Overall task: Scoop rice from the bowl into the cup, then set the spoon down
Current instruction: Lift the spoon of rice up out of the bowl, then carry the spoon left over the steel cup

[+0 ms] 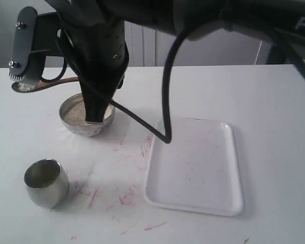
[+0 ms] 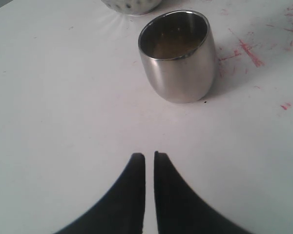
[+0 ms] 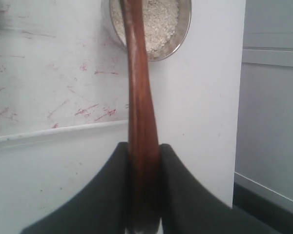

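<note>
While the right gripper (image 3: 143, 153) clamps the spoon (image 3: 138, 97) above the bowl (image 3: 184, 27), upper frame, tilt could spill rice (image 3: 161, 19); left gripper (image 2: 149, 156) idle, jaws slightly open.

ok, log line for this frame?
right tool: shut on dark reddish-brown wooden spoon, over off-white rice in wide steel bowl | left tool: slightly open, empty, near small rounded steel cup | spoon: not set down

white tray (image 1: 193, 170) | flat on white table (image 1: 274, 101) | red scuffs (image 1: 126, 198) alongside
</note>
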